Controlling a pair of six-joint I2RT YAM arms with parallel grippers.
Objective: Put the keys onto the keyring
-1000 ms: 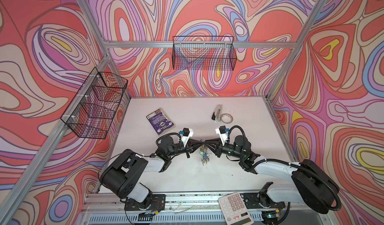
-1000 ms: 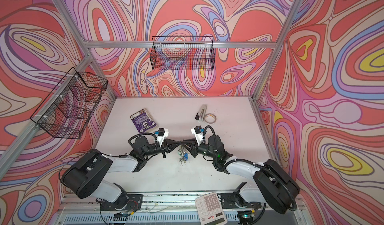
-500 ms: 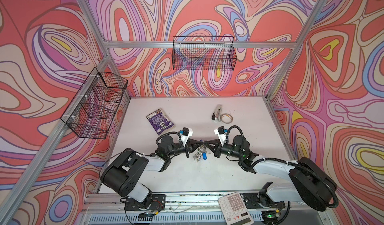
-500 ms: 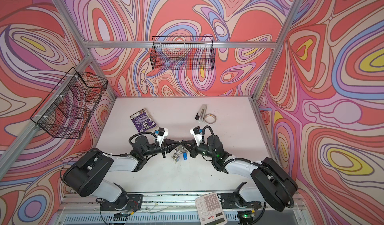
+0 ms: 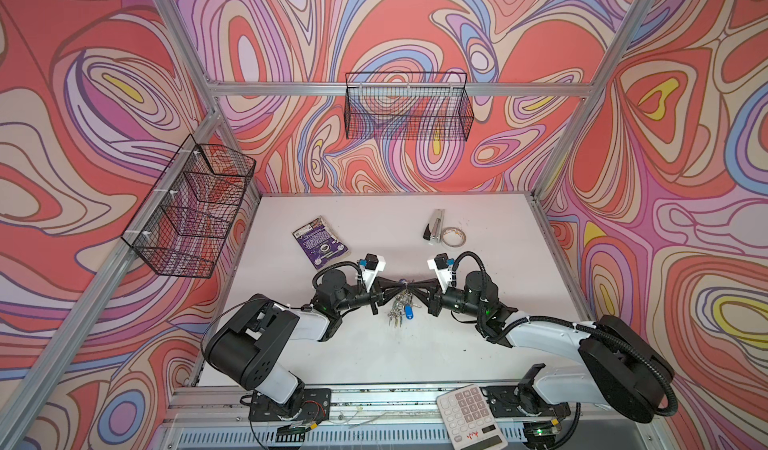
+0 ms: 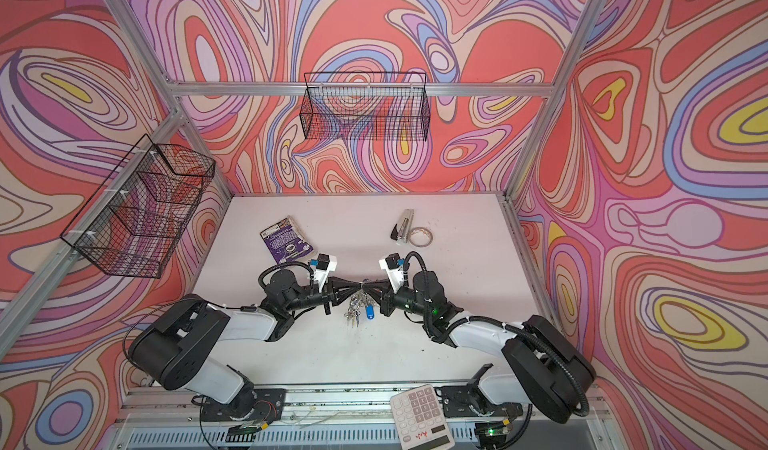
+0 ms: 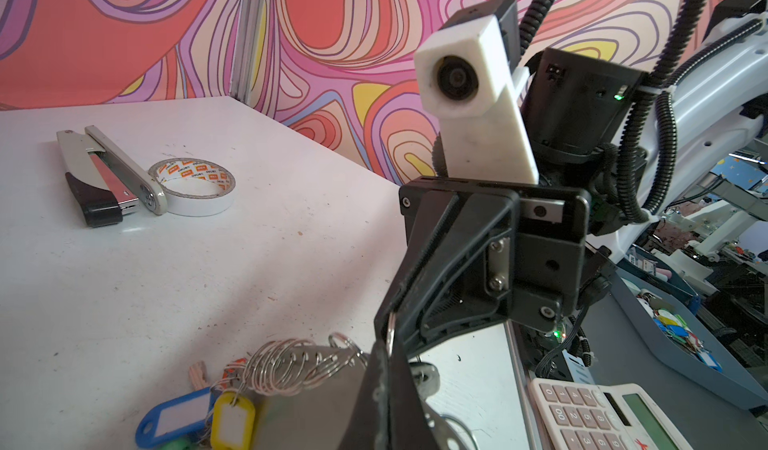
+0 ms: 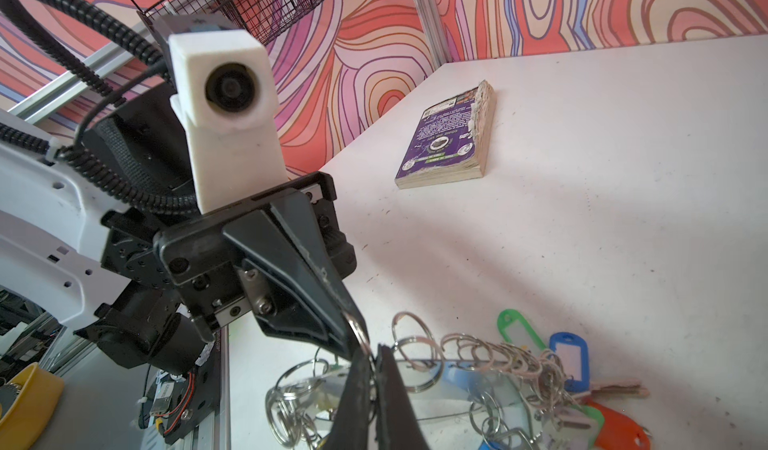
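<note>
keyring (image 5: 398,305) — between and just below left tool (image 5: 394,292) and right tool (image 5: 410,292)

White table (image 5: 374,356) fills lower center in both top views. Purple paperback (image 5: 320,242) lies flat, left of center, page edges worn. Silver stapler (image 5: 434,226) w/ black end sits right of center, touching a whitish tape roll (image 5: 453,237). Calculator (image 5: 471,416) at bottom edge, right of center. Wire basket (image 5: 409,113) upper middle; tiered wire basket (image 5: 189,206) at left.
</note>
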